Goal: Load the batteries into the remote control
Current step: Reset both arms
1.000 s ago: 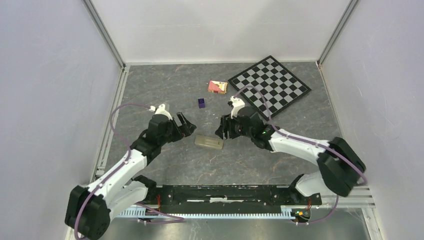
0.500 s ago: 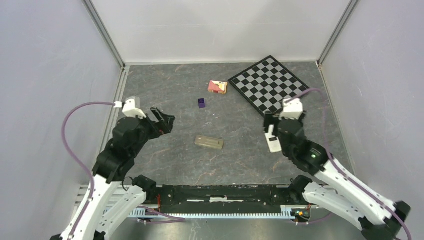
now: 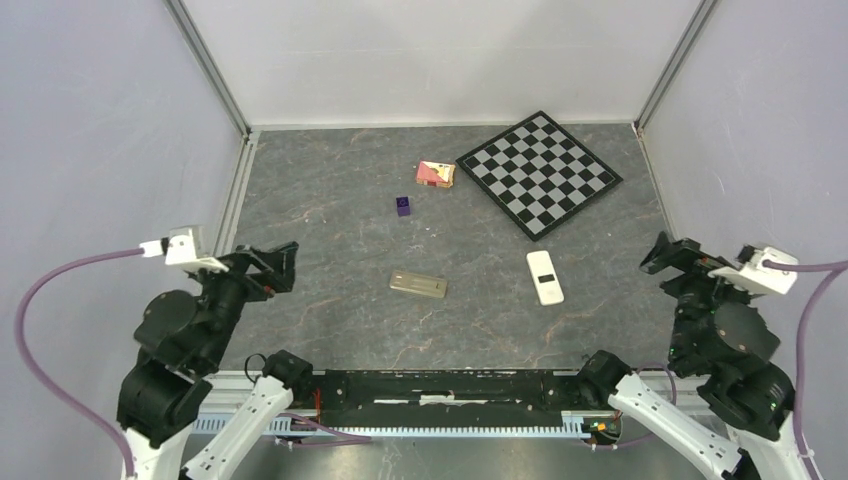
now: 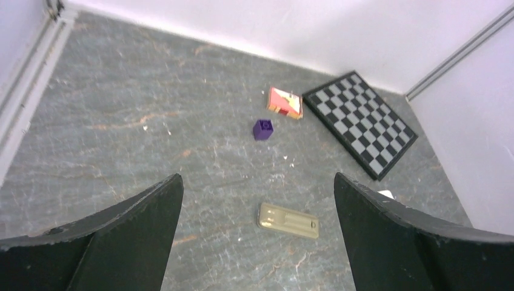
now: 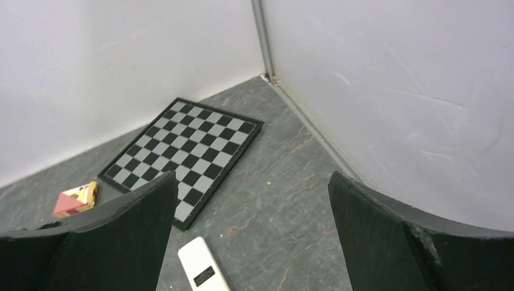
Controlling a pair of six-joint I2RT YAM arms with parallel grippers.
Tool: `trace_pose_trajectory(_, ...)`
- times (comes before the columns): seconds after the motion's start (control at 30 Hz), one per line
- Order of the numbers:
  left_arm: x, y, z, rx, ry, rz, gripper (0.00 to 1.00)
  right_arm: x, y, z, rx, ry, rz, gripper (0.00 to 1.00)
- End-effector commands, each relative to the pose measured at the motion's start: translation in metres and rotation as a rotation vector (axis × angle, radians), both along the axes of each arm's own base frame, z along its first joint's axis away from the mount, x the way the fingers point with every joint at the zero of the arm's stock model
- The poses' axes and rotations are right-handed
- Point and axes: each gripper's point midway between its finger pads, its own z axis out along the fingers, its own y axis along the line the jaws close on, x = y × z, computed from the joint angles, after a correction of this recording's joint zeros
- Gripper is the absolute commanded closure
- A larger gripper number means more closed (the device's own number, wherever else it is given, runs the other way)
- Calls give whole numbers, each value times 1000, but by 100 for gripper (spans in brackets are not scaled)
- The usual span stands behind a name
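Left arm: drawn up at the near left corner of the table (image 3: 330,200), forearm raised, wrist tipped toward the middle of the table.
Left gripper (image 3: 268,268): jaws spread wide with nothing between them, hanging above the table's left edge, well apart from every object; in its wrist view (image 4: 257,179) the two dark fingers (image 4: 121,230) framed the table below.
Right arm: folded up at the near right corner, a mirror of the left, wrist turned inward to the left.
Right gripper (image 3: 672,262): jaws wide and empty (image 5: 251,176), raised beside the right wall, well apart from the objects.
Remote control (image 3: 418,285): olive-tan, lying flat near the table's centre, between the two arms and touched by neither; seen between the left fingers from the wrist (image 4: 288,220).
White remote (image 3: 545,277): flat on the table to the right of the olive one, apart from it (image 5: 203,273).
Chessboard (image 3: 538,172): set at an angle in the far right part of the table.
Purple cube (image 3: 402,206): alone, farther back than the remote control.
Red-and-tan box (image 3: 436,174): just left of the chessboard's corner.
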Motion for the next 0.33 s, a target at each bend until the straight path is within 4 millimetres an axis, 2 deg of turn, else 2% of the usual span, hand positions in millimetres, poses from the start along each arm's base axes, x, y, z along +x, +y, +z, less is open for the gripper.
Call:
trace_pose_trajectory(0.0,-15,18,19,71,-71,29,0,-18,-28,8,-28,10,-95,2)
trace_pose_trajectory(0.1,-19,19,22,61,-86,24,0,-22,-31,12,-8,-9,-95,2)
trace_pose_trajectory(0.3,-19,17,18,61,-81,18,0,-15,-23,1,-20,14,-79,2)
